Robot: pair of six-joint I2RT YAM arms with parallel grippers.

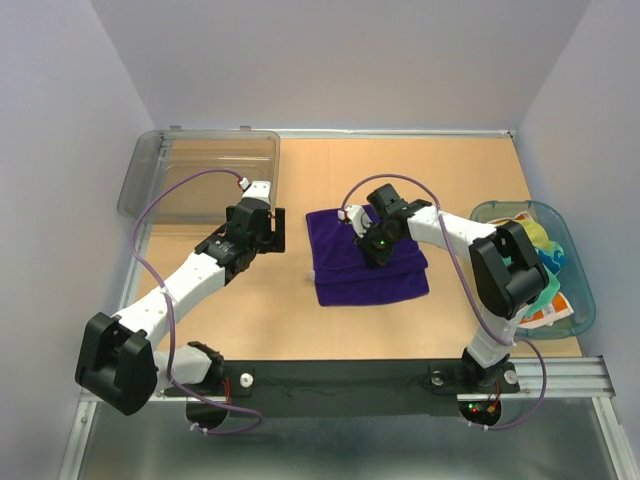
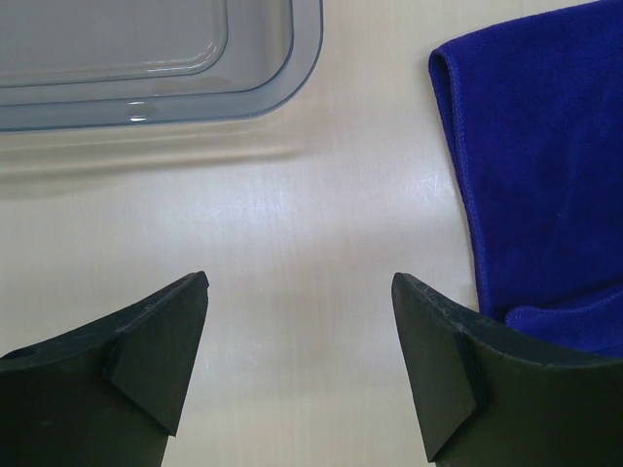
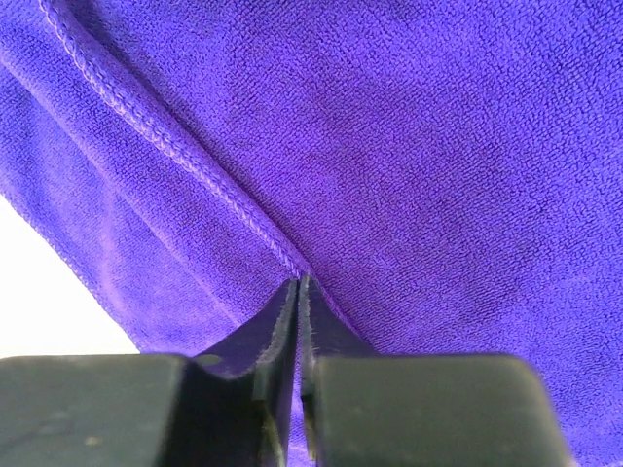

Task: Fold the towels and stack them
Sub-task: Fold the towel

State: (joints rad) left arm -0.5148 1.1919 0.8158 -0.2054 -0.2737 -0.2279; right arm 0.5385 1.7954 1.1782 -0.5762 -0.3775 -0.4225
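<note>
A purple towel lies in layers at the middle of the table, and fills the right wrist view. My right gripper is down on its upper layer. The jaws are shut on the purple towel, right where a stitched hem runs in between the tips. My left gripper hovers open over bare table just left of the towel, with nothing between its fingers. The towel's left edge shows beside its right finger. More towels, one mint green and one white with orange, sit bunched in the teal basket.
A clear grey plastic bin stands at the back left, its rim just ahead of the left gripper. The teal oval basket sits at the right edge of the table. Walls close in the table on three sides.
</note>
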